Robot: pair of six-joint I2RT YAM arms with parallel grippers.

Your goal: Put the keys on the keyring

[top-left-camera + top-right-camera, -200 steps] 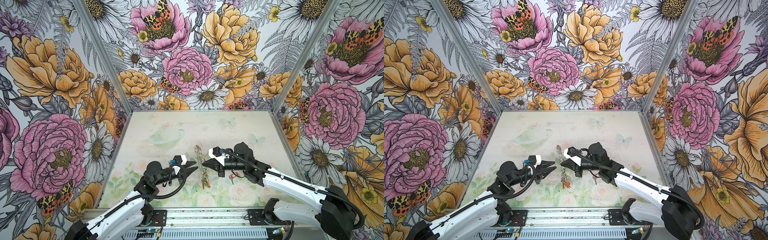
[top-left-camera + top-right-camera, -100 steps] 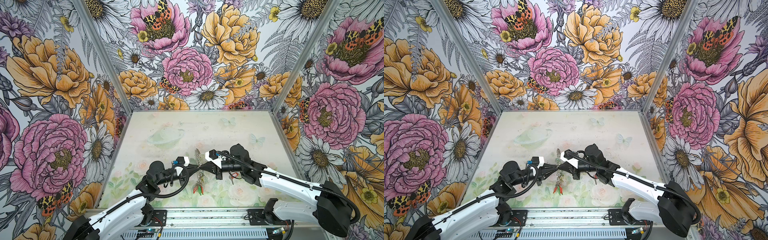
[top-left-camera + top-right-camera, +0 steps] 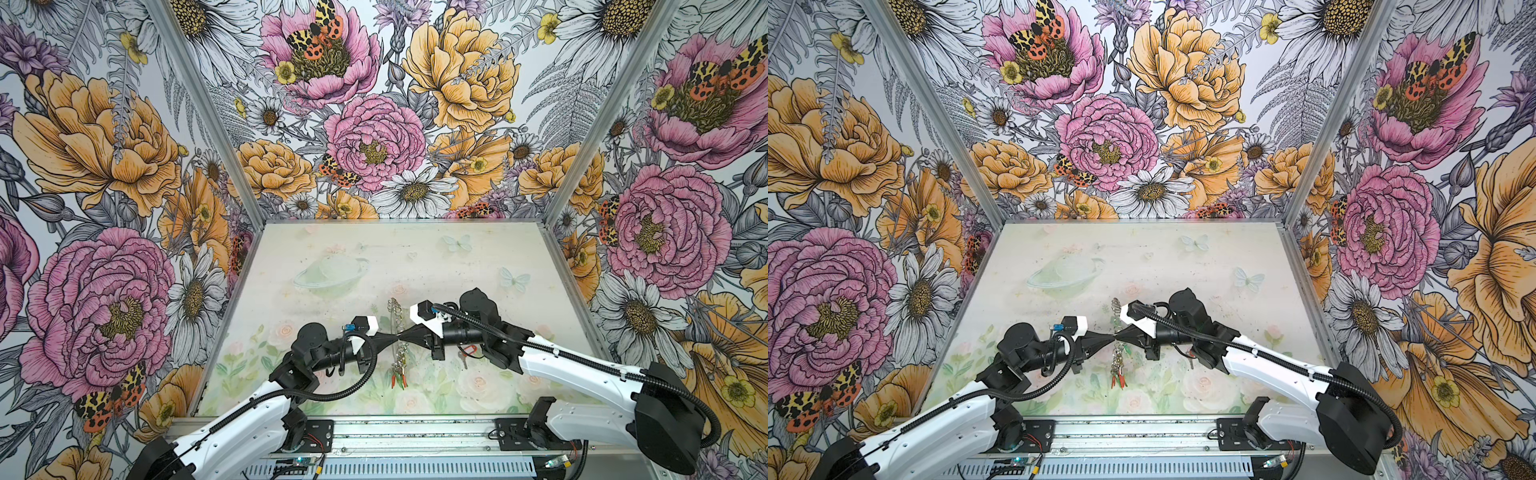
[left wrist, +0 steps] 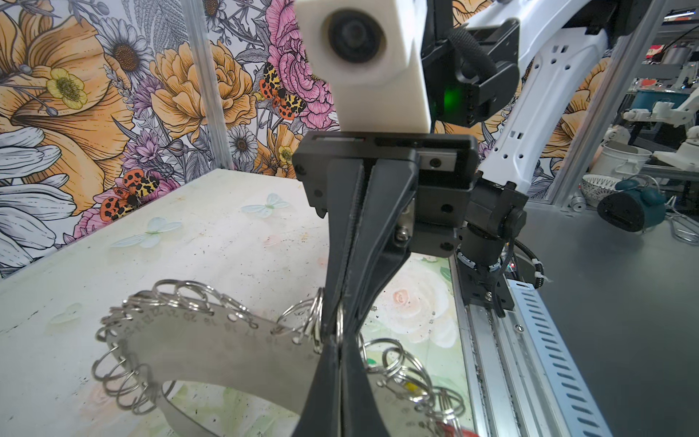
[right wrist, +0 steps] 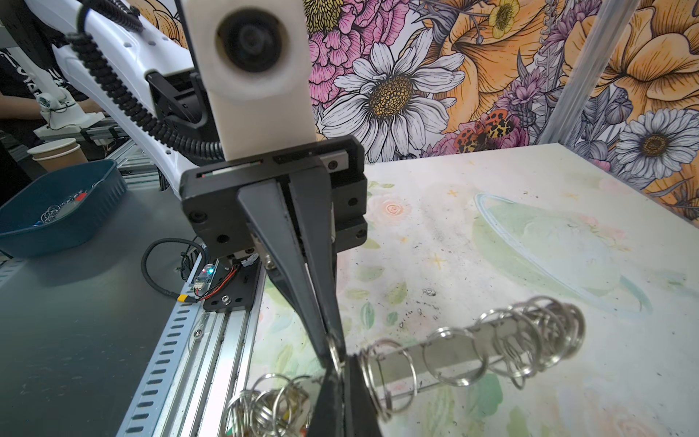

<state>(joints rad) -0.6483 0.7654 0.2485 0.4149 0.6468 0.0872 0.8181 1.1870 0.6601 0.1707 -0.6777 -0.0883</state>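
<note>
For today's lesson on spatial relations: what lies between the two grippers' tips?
The keyring: the left gripper and right gripper pinch its ring-fringed edge from opposite sides, tips nearly meeting. Both top views show it; the left wrist view shows it closest.

Bright, even light is falling from above in both top views, washing the table [image 3: 415, 266] pale and leaving only faint, soft shadows on it. The wide lens is splaying the posts [image 3: 202, 104] outward toward the corners, and the keyring [image 3: 395, 309], seen edge-on, is showing small but still resolvable. In the left wrist view the white camera [image 4: 359, 56] close ahead is blurring, the rings [image 4: 125, 386] nearest the lens are smearing, and a green lamp [image 4: 452, 94] is glowing beside it. In the right wrist view light is glinting off the rings, and the bench [image 5: 75, 302] outside is sitting dimmer than the table.
</note>
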